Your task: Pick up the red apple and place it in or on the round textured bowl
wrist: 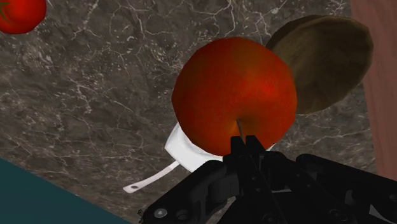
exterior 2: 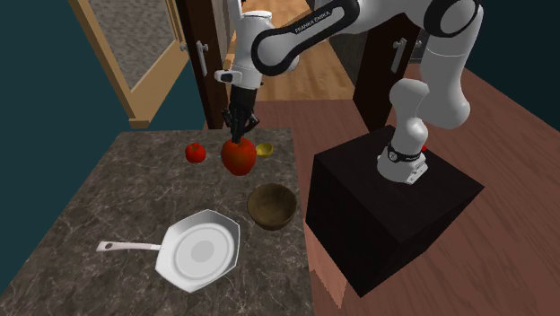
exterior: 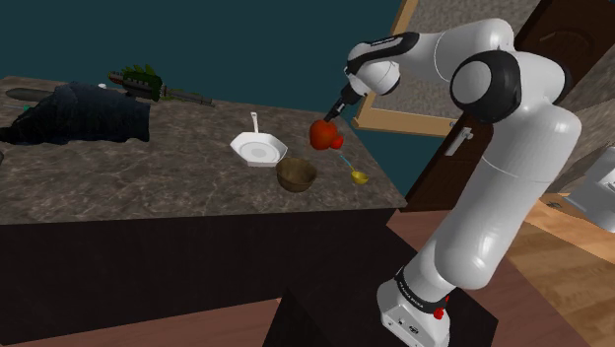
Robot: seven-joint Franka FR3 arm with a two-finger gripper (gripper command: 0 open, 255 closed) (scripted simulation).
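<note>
Tabletop [exterior: 148, 187] [exterior 2: 117, 197] [wrist: 95, 95], dark and marbled: one.

Apple [exterior: 322, 134] [exterior 2: 239, 155] [wrist: 234, 95], red: one. It was held up off the tabletop beneath the gripper [exterior: 335, 116] [exterior 2: 238, 136] [wrist: 245, 143], near the bowl but not in it. The fingers were drawn close together and pinched the apple at its top, by the stem.

Bowl [exterior: 296, 174] [exterior 2: 271, 206] [wrist: 324, 60], brown and round: one. It stood upright on the tabletop with nothing seen in it.

Pan [exterior: 259, 150] [exterior 2: 199, 250] [wrist: 181, 149], white, many-sided, with a thin handle: one. It lay flat just beside the bowl.

Small red fruit [exterior: 337, 142] [exterior 2: 195, 153] [wrist: 19, 14]: one, set on the tabletop apart from the bowl.

Small yellow item [exterior: 359, 178] [exterior 2: 264, 149]: one, near the tabletop's edge; its kind could not be told.

Dark heap [exterior: 84, 113]: one, at the shoulder view's far left, well apart from the rest.
</note>
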